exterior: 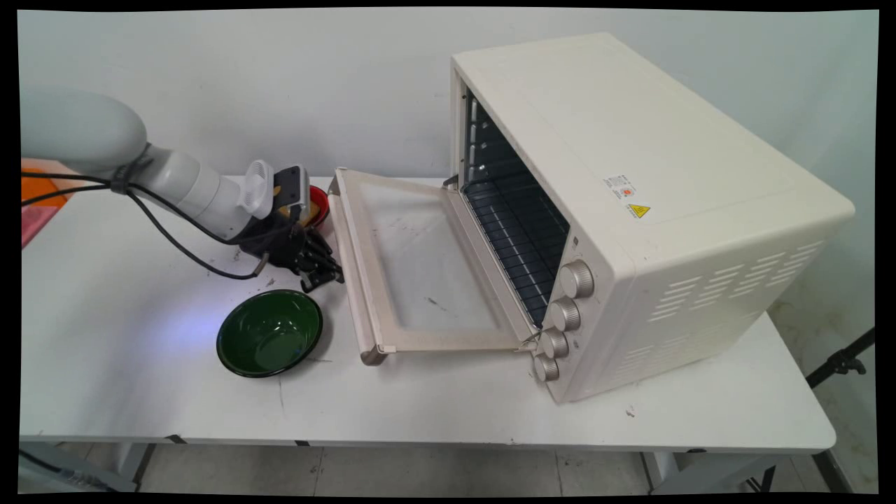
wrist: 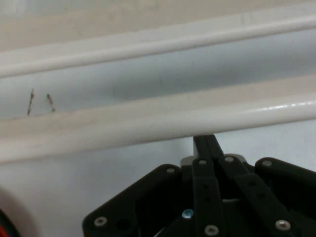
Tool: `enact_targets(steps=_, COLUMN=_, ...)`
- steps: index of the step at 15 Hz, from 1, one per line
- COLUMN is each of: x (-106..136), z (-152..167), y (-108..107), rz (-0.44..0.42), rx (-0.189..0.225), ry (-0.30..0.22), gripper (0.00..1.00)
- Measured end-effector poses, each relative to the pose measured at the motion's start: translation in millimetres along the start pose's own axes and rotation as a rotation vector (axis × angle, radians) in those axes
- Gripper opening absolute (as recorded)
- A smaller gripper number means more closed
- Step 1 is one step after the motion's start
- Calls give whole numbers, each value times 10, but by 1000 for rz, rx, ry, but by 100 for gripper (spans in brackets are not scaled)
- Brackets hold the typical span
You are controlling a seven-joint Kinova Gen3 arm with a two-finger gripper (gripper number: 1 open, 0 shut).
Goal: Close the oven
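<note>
The oven (exterior: 630, 210) stands at the table's (exterior: 140, 406) right, its door (exterior: 420, 266) folded down leftward — a bowl (exterior: 269, 332) just left of the door's near corner.

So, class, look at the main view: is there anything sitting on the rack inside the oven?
No. The oven stands with its door folded down, and the dark rack inside is bare.
</note>
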State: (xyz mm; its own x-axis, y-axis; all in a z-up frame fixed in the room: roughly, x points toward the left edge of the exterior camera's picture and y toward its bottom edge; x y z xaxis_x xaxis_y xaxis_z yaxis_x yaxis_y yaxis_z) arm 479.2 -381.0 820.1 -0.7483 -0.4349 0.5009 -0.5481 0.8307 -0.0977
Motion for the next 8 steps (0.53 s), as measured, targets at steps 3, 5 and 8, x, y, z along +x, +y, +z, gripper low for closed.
enact_targets(steps=3, x=39, z=2, y=26, rz=-9, rx=8, ry=10, gripper=0)
enact_targets(steps=5, x=64, z=-7, y=38, rz=-14, rx=13, ry=17, gripper=0)
enact_targets(steps=8, x=103, z=-23, y=50, rz=-21, rx=18, ry=26, gripper=0)
